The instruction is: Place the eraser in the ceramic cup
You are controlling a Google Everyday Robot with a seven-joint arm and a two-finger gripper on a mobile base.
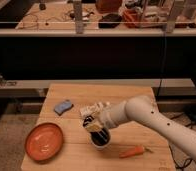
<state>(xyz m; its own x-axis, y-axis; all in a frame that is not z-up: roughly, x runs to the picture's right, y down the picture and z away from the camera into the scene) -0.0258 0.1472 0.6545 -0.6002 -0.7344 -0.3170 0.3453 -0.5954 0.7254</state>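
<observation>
The white ceramic cup (101, 140) stands on the wooden table (121, 97) near its front middle. My gripper (92, 123) hangs at the end of the white arm, right over the cup's left rim. A dark shape sits between the gripper and the cup's mouth; I cannot tell whether it is the black eraser or the cup's dark inside. The eraser is not seen anywhere else on the table.
An orange plate (43, 141) lies at the front left. A blue spongy pad (63, 106) lies at the left middle. An orange carrot (132, 151) lies right of the cup near the front edge. A dark shelf unit with clutter stands behind the table.
</observation>
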